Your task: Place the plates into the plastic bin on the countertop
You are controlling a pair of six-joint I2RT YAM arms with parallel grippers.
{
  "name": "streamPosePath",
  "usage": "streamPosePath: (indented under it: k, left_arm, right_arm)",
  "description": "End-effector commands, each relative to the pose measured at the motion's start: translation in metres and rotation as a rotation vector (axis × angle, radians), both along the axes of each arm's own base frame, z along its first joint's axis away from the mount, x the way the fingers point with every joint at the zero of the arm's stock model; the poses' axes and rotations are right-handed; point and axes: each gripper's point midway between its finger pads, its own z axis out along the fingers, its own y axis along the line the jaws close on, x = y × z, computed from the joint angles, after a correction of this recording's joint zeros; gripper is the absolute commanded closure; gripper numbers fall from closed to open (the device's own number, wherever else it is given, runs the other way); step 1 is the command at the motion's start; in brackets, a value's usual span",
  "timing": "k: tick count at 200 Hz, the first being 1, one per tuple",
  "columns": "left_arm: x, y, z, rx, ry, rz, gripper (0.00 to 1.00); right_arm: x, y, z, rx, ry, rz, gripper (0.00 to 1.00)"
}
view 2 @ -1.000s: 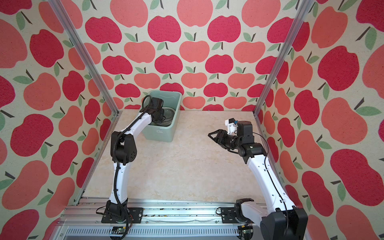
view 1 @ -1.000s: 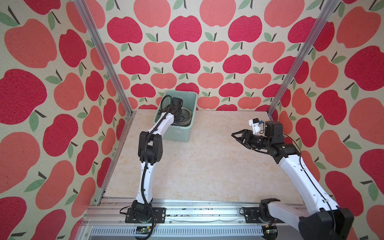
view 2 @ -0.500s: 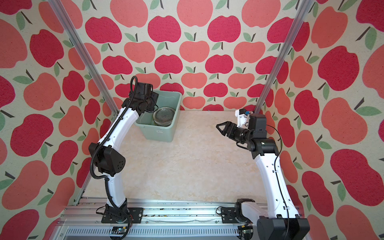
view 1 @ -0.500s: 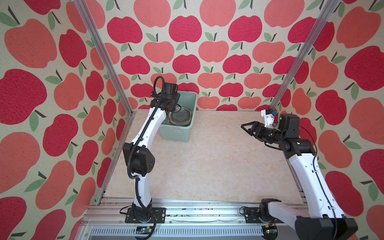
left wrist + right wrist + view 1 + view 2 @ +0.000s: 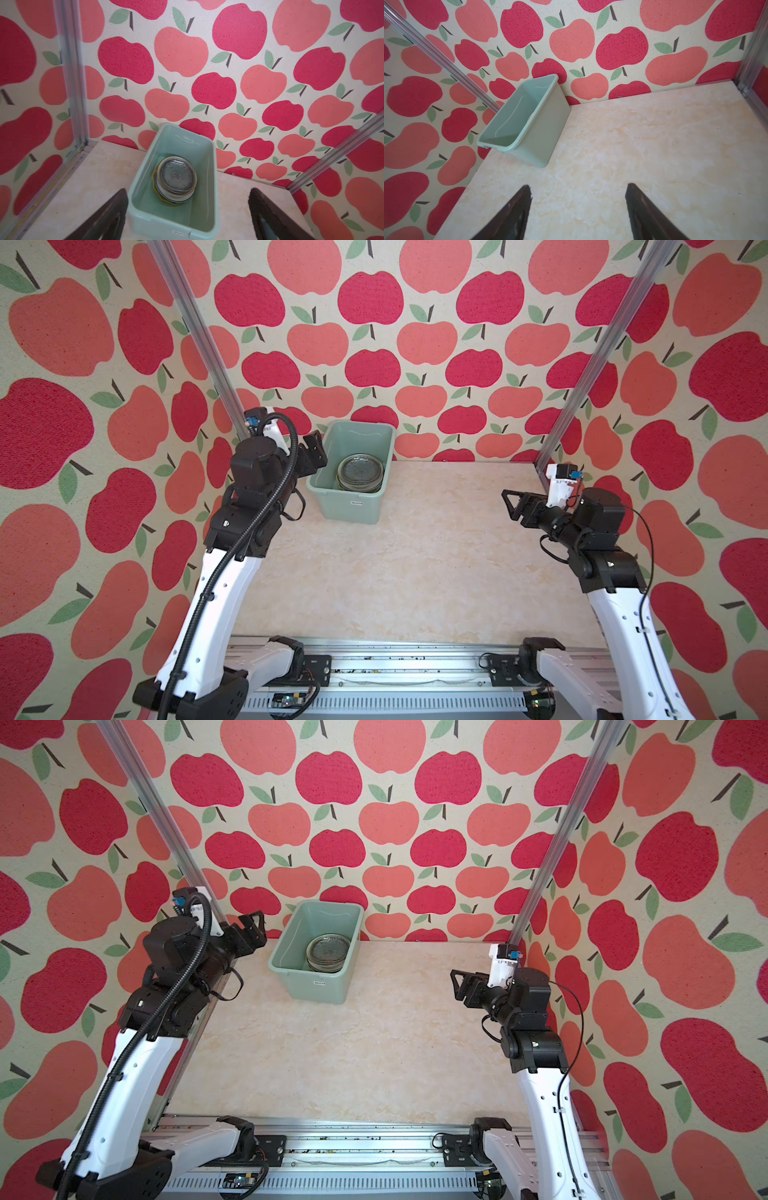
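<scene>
While one plastic bin [image 5: 349, 506] holds one stack of plates [image 5: 360, 467] — count unclear | both jaws wide, empty

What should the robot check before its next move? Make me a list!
1. Left gripper open and holding nothing: ok.
2. Right gripper open and holding nothing: ok.
3. Plates stacked inside the plastic bin: ok.
4. No plate left out on the countertop: ok, none shows in any view.
5. Both grippers apart from the bin: ok, though the left one hangs close beside its rim.
6. How many plates are in the stack: cannot tell, the top one hides those below.
</scene>
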Motion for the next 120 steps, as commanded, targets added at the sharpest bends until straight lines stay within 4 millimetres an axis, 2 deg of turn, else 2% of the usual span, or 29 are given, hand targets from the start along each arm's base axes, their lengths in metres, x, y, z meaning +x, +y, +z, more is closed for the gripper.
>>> streamPosePath:
  k: [1,20,35,36,37,38,46,58,59,73,95,120]
  left_arm:
    - [-0.016,0.046,-0.061,0.204,0.104,0.121,0.01]
    - [-0.037,0.083,-0.107,0.146,0.150,0.248,0.01]
    - [-0.045,0.100,-0.152,0.134,0.191,0.300,0.01]
    - [-0.045,0.101,-0.148,0.132,0.174,0.306,0.01]
    - [-0.046,0.102,-0.157,0.134,0.193,0.308,0.01]
    - [-0.047,0.105,-0.154,0.133,0.183,0.319,0.01]
    - [-0.048,0.111,-0.178,0.138,0.198,0.338,0.01]
    - [-0.049,0.120,-0.200,0.129,0.201,0.376,0.01]
    - [-0.050,0.121,-0.207,0.129,0.215,0.379,0.01]
    - [-0.049,0.129,-0.234,0.109,0.243,0.418,0.01]
    - [-0.036,0.132,-0.266,0.094,0.256,0.423,0.01]
    - [-0.019,0.135,-0.294,0.077,0.276,0.432,0.01]
  right_arm:
    - [0.012,-0.029,-0.022,-0.227,-0.089,-0.114,0.23]
    - [0.015,-0.041,-0.051,-0.334,-0.120,-0.153,0.22]
    - [0.019,-0.050,-0.073,-0.395,-0.155,-0.191,0.22]
    - [0.019,-0.050,-0.075,-0.399,-0.156,-0.194,0.22]
    - [0.019,-0.051,-0.077,-0.403,-0.158,-0.197,0.22]
    - [0.019,-0.052,-0.079,-0.407,-0.159,-0.200,0.22]
    - [0.020,-0.056,-0.093,-0.431,-0.163,-0.219,0.22]
    - [0.022,-0.063,-0.116,-0.452,-0.125,-0.252,0.21]
    - [0.022,-0.064,-0.117,-0.453,-0.122,-0.253,0.21]
    - [0.023,-0.065,-0.144,-0.450,-0.077,-0.256,0.21]
    - [0.024,-0.064,-0.175,-0.433,-0.058,-0.251,0.21]
    - [0.031,-0.065,-0.195,-0.436,-0.071,-0.260,0.21]
